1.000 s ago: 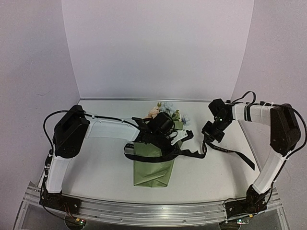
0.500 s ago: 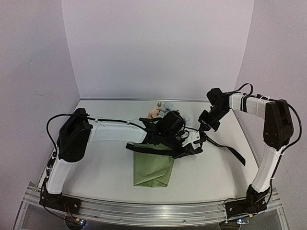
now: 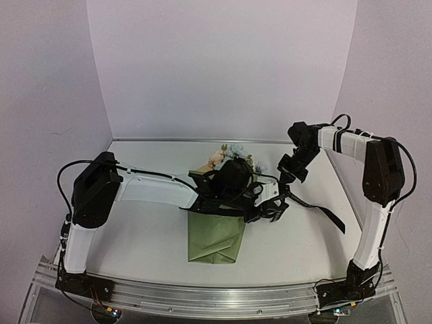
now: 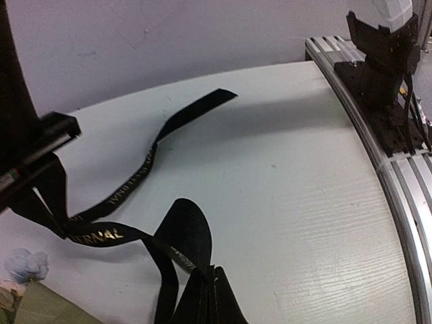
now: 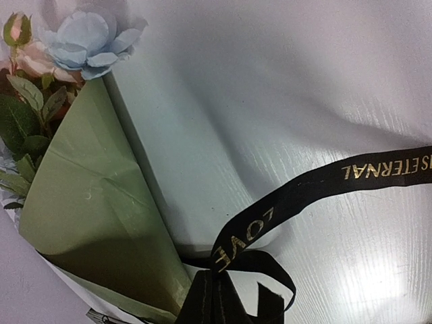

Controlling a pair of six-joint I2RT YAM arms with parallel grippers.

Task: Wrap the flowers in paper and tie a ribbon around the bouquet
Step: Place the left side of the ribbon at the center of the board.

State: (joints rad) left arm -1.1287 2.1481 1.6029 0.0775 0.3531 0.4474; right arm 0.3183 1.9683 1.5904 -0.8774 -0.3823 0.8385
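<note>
1. The bouquet (image 3: 214, 236) is laid mid-bench (image 3: 135, 236) — its folded foot is turned toward the near edge and the flowers (image 3: 233, 152) toward the far edge
2. The ribbon (image 3: 317, 209) is drawn across the bouquet's middle, and its loose tail is trailed toward the right edge of the bench
3. The left gripper (image 3: 270, 206) is clamped tight on the ribbon, just right of the bouquet
4. The right gripper (image 3: 291, 177) is also closed on the ribbon — it is held beside the blooms, nearer the far right corner
</note>
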